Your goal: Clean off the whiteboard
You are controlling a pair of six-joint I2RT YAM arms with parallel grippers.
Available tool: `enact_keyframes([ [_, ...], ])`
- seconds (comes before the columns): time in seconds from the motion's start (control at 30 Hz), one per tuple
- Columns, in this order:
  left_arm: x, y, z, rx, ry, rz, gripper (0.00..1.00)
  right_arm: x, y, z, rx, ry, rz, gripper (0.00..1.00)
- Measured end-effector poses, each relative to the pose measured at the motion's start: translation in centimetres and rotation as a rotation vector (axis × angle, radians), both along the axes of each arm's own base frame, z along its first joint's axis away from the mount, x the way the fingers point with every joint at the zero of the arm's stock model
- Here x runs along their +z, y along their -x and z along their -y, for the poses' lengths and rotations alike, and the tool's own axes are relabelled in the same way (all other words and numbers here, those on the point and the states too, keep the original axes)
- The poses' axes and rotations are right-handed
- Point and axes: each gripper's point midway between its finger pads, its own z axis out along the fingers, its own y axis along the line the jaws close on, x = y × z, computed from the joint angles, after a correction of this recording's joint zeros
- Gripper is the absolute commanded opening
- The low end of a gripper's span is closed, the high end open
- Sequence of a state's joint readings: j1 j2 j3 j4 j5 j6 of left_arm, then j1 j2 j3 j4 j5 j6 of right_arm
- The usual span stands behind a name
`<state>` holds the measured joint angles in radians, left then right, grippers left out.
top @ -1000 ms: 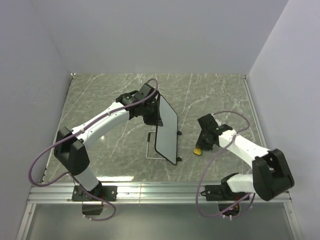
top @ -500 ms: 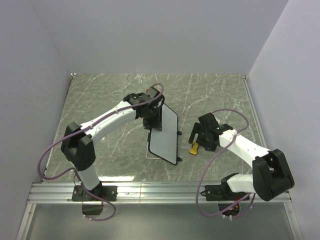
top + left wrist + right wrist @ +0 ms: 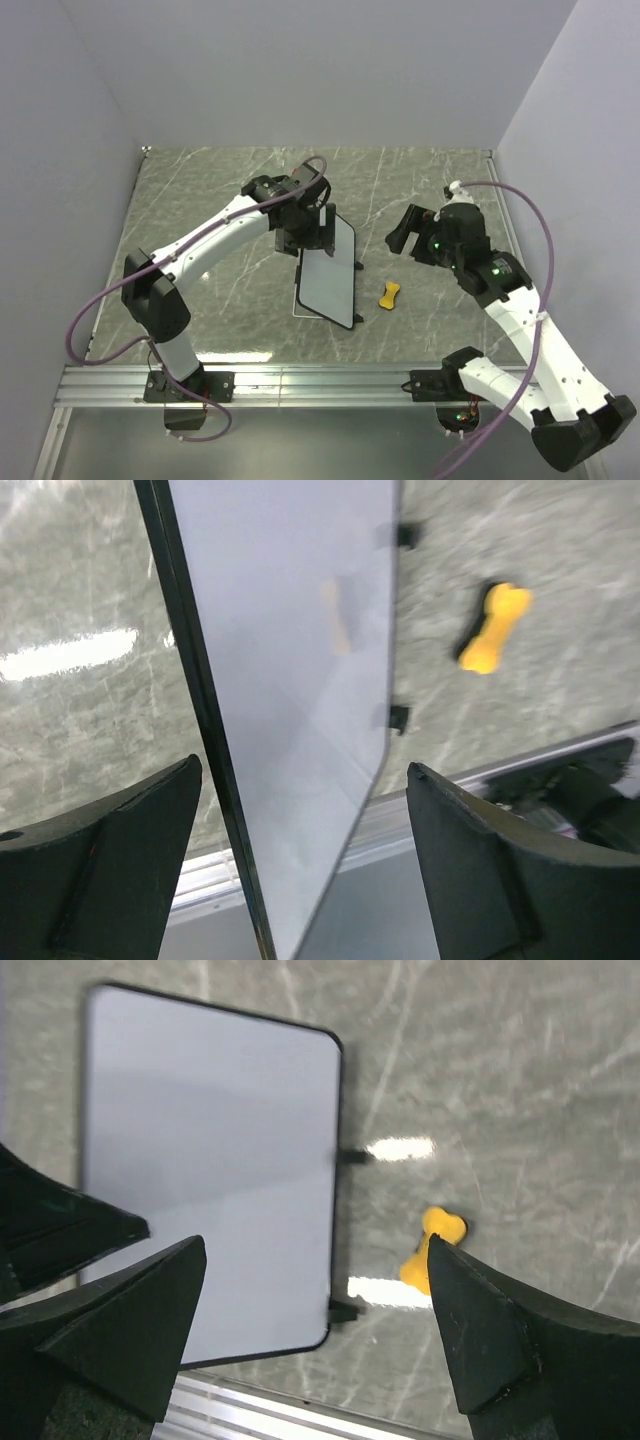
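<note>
The whiteboard (image 3: pixel 328 270) stands tilted on the marble table, white and without marks, with a thin black frame and small black clips on its right edge. My left gripper (image 3: pixel 306 236) hovers over its far end, open; in the left wrist view the whiteboard (image 3: pixel 290 660) runs up between my spread fingers (image 3: pixel 110 860), its black edge near the left one. The yellow bone-shaped eraser (image 3: pixel 390 294) lies loose on the table right of the board. My right gripper (image 3: pixel 407 232) hangs raised above and behind it, open and empty. The right wrist view looks down on the whiteboard (image 3: pixel 210 1170) and eraser (image 3: pixel 432 1250).
An aluminium rail (image 3: pixel 320 385) runs along the table's near edge by the arm bases. White walls close off the back and both sides. Purple cables (image 3: pixel 95 320) loop off each arm.
My left gripper opened and the board still stands tilted on the table. My right gripper let go of the eraser, which now lies on the table, and that arm rose and swung back.
</note>
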<state>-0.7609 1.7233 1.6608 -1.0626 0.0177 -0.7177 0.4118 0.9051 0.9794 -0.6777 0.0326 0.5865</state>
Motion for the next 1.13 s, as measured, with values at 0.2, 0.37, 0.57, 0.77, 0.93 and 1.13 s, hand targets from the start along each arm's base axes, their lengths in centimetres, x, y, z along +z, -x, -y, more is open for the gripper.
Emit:
enact_keyframes([
  [0.2, 4.9, -1.3, -1.1, 0.055, 0.048, 0.127, 0.83, 4.2, 0.9, -0.3, 0.037, -0.039, 0.056, 1.00],
  [0.37, 8.6, -2.0, -5.1, 0.180, 0.073, 0.289, 0.87, 5.3, 3.3, -0.2, 0.073, -0.080, 0.076, 1.00],
  [0.57, 8.8, 0.0, -11.8, 0.332, 0.076, 0.496, 0.88, 3.9, 5.6, 1.1, 0.029, -0.116, 0.097, 1.00],
  [0.77, 8.8, 2.2, -16.7, 0.473, 0.183, 0.707, 0.99, 4.3, 6.6, 2.1, -0.007, -0.147, 0.155, 1.00],
  [0.93, 11.7, 2.0, -17.8, 0.549, 0.293, 0.842, 0.99, 3.8, 6.1, 1.9, -0.011, -0.135, 0.132, 1.00],
  [1.13, 11.4, 0.8, -17.2, 0.557, 0.273, 0.847, 0.99, 3.9, 5.6, 1.6, -0.002, -0.131, 0.140, 1.00],
])
